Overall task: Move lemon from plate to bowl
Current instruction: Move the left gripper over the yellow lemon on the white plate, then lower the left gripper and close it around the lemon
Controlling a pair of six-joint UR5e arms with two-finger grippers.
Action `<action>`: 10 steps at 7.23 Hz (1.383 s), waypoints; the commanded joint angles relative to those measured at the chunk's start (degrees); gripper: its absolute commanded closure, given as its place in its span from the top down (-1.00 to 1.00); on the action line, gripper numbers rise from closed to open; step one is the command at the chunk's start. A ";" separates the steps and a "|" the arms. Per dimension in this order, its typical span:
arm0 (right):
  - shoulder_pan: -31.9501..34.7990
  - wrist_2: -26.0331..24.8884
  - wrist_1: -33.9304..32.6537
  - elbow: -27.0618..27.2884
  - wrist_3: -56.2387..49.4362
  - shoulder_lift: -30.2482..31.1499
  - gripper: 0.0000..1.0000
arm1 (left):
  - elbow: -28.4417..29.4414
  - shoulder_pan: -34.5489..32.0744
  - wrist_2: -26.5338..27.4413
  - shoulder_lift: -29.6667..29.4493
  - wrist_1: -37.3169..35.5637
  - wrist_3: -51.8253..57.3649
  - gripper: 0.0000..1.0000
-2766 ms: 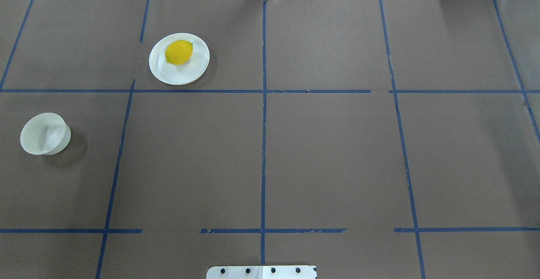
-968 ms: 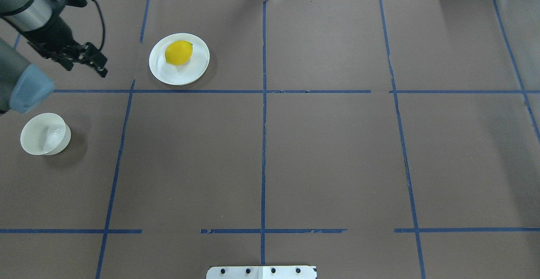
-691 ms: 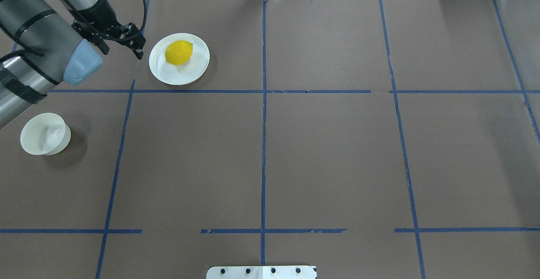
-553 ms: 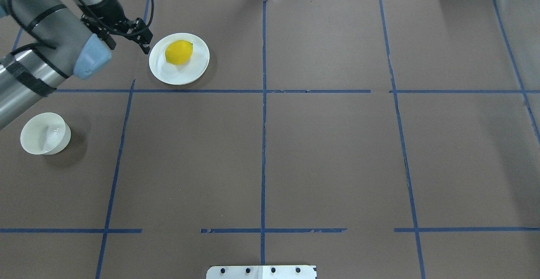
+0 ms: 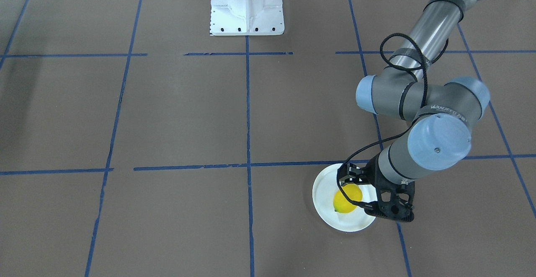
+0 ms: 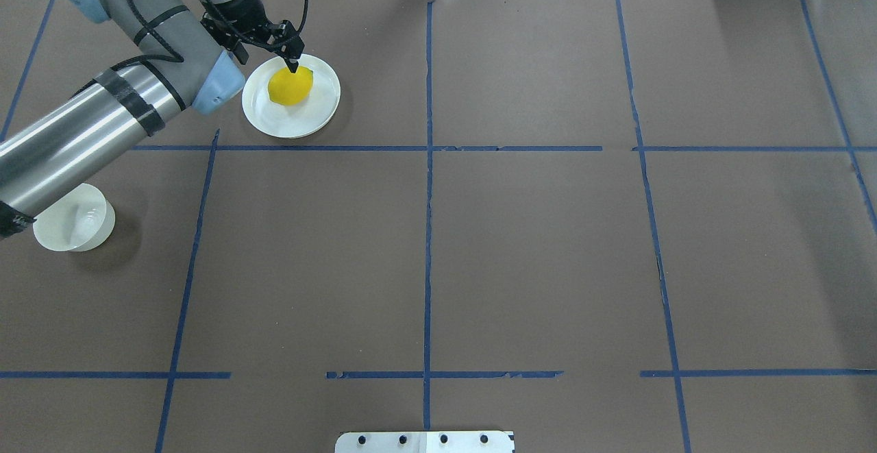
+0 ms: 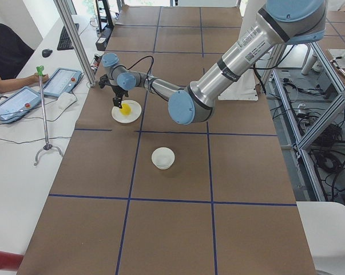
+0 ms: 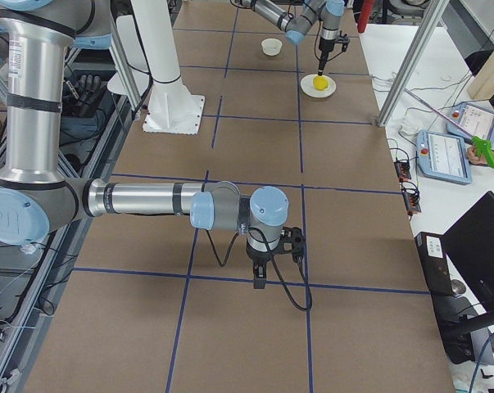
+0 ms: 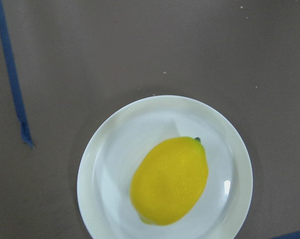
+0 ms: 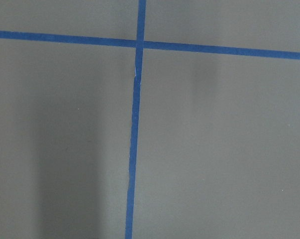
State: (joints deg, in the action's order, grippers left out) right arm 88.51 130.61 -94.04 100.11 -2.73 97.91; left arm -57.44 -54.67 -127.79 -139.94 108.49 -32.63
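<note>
L pincer (image 6: 266, 64) spread wide, above lemon (image 6: 290, 87); contact unclear. Lemon lies on plate (image 6: 277, 121), near table's (image 6: 521, 247) far edge, left half. Bowl (image 6: 72, 225) by left edge. R pincer (image 8: 260, 283): spread or pressed together, can't tell.

Robotics laboratory. Indicators: a table (image 6: 548, 247) covered in brown paper and divided by a blue tape grid (image 6: 427, 234); an industrial robot arm (image 5: 423, 38) beside a white pedestal (image 5: 246, 6). In the left side view, upper left: an aluminium frame post (image 7: 74, 40), teach pendants (image 7: 62, 81), a keyboard (image 7: 65, 35) and a seated operator (image 7: 3, 54).
</note>
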 commanded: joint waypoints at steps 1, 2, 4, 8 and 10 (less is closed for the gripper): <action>0.00 0.00 0.00 0.00 0.00 0.00 1.00 | 2.59 1.58 2.53 -0.42 3.13 0.29 1.00; 0.00 0.00 0.00 0.00 0.00 0.00 1.00 | 4.25 1.84 3.16 -0.85 5.04 0.12 1.00; 0.00 0.00 0.00 0.00 0.00 0.00 1.00 | 8.12 2.02 3.25 -2.78 7.17 -0.06 1.00; 0.00 0.00 0.00 0.00 0.00 0.00 1.00 | 10.41 2.98 4.92 -2.79 9.54 -0.24 1.00; 0.00 0.00 0.00 0.00 0.00 0.00 1.00 | 10.51 3.07 4.92 -2.70 9.63 -0.24 0.86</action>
State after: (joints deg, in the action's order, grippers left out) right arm 88.51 130.61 -94.04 100.11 -2.73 97.91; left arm -47.06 -51.65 -122.90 -142.68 118.01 -32.83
